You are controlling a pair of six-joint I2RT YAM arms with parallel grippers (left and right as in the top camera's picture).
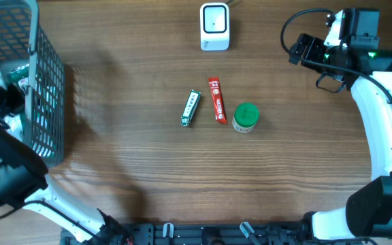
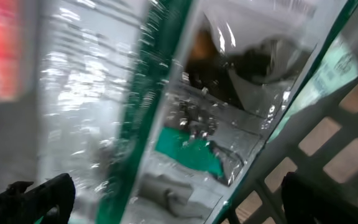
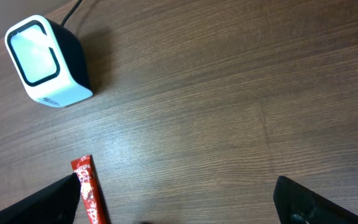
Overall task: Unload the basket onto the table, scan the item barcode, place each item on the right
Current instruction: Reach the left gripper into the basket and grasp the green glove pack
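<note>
The white barcode scanner (image 1: 215,26) stands at the far middle of the table, also seen in the right wrist view (image 3: 45,62). Three items lie mid-table: a green stick pack (image 1: 191,107), a red stick pack (image 1: 216,99) and a green-lidded jar (image 1: 246,117). My left gripper (image 2: 179,208) is open over the basket (image 1: 43,88), with a blurred shiny green-and-clear packet (image 2: 191,149) lying just below its spread fingers (image 2: 39,196). My right gripper (image 3: 182,208) hangs open at the far right above bare wood, apart from the red stick pack (image 3: 89,193).
The grey wire basket stands at the table's left edge and holds more packets (image 1: 15,75). The scanner's cable (image 1: 231,3) runs off the far edge. Basket bars (image 2: 328,134) cross the right of the left wrist view.
</note>
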